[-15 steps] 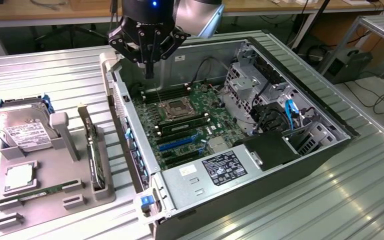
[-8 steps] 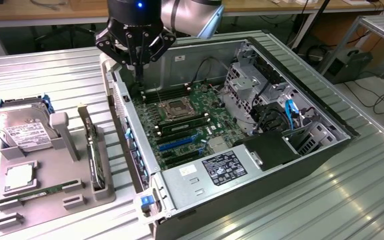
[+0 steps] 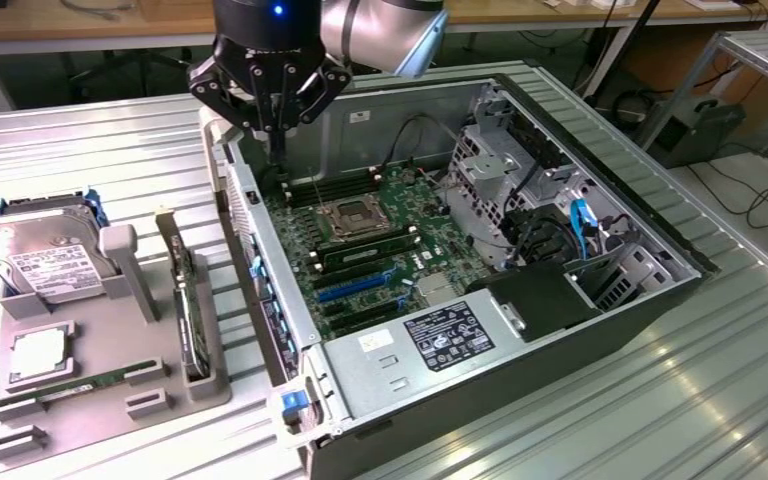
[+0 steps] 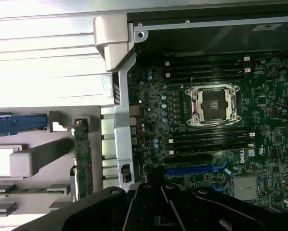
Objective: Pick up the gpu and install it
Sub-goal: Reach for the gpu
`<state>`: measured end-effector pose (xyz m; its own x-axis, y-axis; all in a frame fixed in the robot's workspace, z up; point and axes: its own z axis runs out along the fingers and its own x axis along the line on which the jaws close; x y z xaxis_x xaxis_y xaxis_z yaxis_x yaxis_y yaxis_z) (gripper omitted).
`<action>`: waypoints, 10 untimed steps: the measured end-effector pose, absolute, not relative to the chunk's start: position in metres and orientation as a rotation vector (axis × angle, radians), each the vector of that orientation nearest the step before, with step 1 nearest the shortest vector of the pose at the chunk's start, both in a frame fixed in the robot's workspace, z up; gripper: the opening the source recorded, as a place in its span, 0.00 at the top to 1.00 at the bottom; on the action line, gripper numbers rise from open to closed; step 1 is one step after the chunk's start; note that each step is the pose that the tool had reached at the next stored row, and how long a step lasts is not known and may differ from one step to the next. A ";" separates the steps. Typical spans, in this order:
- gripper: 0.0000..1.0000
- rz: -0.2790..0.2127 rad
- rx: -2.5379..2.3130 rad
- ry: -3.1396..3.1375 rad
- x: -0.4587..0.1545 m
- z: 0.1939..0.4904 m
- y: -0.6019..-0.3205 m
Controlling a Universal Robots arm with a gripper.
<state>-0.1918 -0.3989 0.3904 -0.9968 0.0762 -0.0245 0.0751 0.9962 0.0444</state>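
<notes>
The gpu [image 3: 189,312] stands on edge in a slot of the grey holder tray [image 3: 117,330], at the exterior view's left of the open computer case [image 3: 491,330]. In the wrist view the gpu [image 4: 82,159] appears edge-on as a narrow green card beside the case wall. My gripper [image 3: 277,150] hangs above the far left corner of the case, over the motherboard [image 3: 357,250]. Its fingers are pressed together and hold nothing. It is well apart from the gpu. The gripper's black body [image 4: 173,207] covers part of the board in the wrist view.
The tray also holds a hard drive [image 3: 40,262], a square chip [image 3: 37,355] and a RAM stick [image 3: 84,385]. Inside the case are the CPU socket [image 4: 215,103], blue card slots [image 4: 192,169], a drive cage [image 3: 504,190] and a power supply [image 3: 444,335].
</notes>
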 end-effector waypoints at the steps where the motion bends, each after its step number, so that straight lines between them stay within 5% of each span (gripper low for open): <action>1: 0.89 0.068 0.118 3.113 -0.192 0.390 -0.399; 10: 0.89 0.068 0.118 3.112 -0.195 0.390 -0.399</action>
